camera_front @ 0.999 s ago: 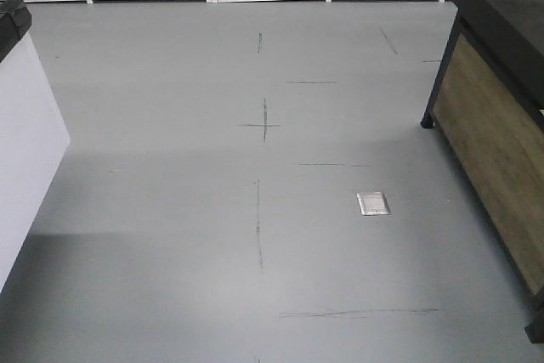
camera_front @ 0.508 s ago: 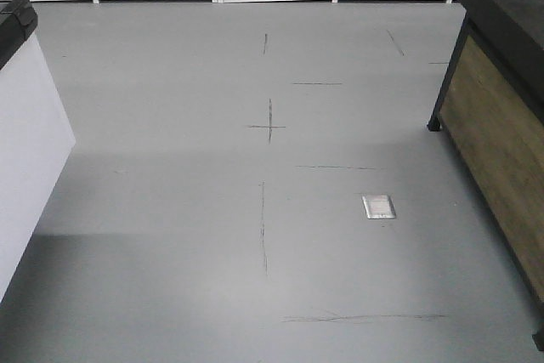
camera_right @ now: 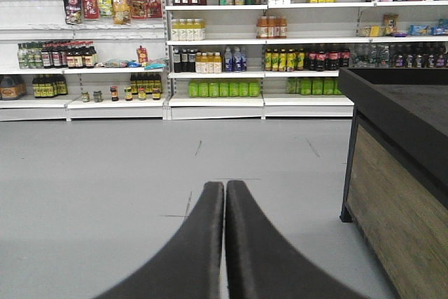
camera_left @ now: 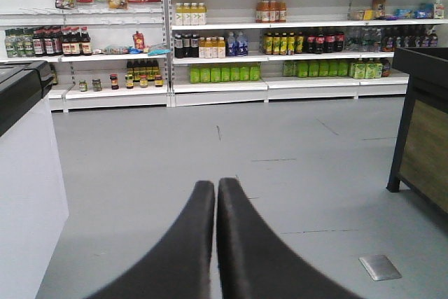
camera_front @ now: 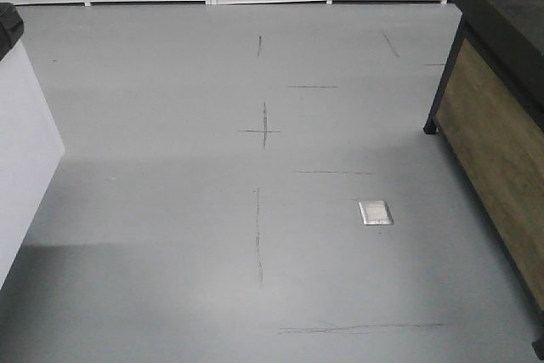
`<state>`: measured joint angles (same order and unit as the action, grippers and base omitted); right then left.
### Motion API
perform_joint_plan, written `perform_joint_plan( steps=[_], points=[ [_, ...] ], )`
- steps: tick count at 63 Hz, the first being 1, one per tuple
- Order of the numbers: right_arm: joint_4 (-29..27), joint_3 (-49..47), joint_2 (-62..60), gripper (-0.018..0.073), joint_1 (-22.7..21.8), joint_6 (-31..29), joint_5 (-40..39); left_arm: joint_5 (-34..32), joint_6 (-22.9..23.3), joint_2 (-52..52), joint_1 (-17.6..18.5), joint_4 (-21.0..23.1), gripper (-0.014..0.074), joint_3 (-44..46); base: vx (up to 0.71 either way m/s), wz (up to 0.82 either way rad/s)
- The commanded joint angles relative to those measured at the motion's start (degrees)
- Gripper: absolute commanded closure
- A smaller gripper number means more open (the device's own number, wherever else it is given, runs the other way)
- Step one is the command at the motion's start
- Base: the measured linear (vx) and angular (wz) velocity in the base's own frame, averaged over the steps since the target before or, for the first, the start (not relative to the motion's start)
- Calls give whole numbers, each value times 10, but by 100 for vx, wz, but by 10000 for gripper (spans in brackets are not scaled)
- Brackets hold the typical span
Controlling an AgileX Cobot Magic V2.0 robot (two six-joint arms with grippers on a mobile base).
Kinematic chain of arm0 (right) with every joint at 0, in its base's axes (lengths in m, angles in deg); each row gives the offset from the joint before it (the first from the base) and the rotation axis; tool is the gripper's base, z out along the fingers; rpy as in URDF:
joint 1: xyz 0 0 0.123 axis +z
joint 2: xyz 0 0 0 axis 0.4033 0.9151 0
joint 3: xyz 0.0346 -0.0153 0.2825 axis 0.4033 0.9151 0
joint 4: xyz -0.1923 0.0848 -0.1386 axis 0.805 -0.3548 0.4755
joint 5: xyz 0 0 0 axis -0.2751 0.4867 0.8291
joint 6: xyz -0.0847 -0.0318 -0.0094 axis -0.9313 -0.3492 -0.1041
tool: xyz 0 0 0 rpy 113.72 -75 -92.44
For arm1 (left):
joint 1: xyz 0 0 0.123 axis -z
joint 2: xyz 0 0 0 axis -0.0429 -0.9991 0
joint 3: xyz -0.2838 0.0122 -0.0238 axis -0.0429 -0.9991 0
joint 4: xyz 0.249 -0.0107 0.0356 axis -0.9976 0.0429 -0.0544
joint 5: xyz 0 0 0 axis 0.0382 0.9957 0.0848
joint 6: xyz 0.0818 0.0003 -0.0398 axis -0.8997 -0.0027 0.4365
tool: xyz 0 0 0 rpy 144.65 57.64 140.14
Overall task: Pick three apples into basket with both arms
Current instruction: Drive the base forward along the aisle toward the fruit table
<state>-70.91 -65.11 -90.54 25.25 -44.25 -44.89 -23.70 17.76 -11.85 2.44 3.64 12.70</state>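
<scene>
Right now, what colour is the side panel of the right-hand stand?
The side panel is wood-grain brown, framed in black; best in the right wrist view.

Grey floor [camera_front: 153, 210], smooth, marked with thin dark lines. Cross mark [camera_front: 264, 131] near centre. Square metal floor plate [camera_front: 375, 212] at 4 o'clock from cross. White shelving [camera_right: 217, 101] at 12 o'clock, rows of bottles and jars. Black-topped counter [camera_front: 497, 155], wood-panel side, at 3 o'clock. White cabinet [camera_front: 24, 150] at 9 o'clock. Even indoor light.
</scene>
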Motion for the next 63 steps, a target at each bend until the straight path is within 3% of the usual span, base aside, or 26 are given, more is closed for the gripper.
perform_joint_plan(
  steps=[1,63],
  points=[
    [4,6,-1,568,-2,1,-45,-44,4,1,1,5,603,3,8,-6],
    [4,6,-1,568,-2,1,-44,-44,4,1,1,5,603,3,4,2]
  ],
)
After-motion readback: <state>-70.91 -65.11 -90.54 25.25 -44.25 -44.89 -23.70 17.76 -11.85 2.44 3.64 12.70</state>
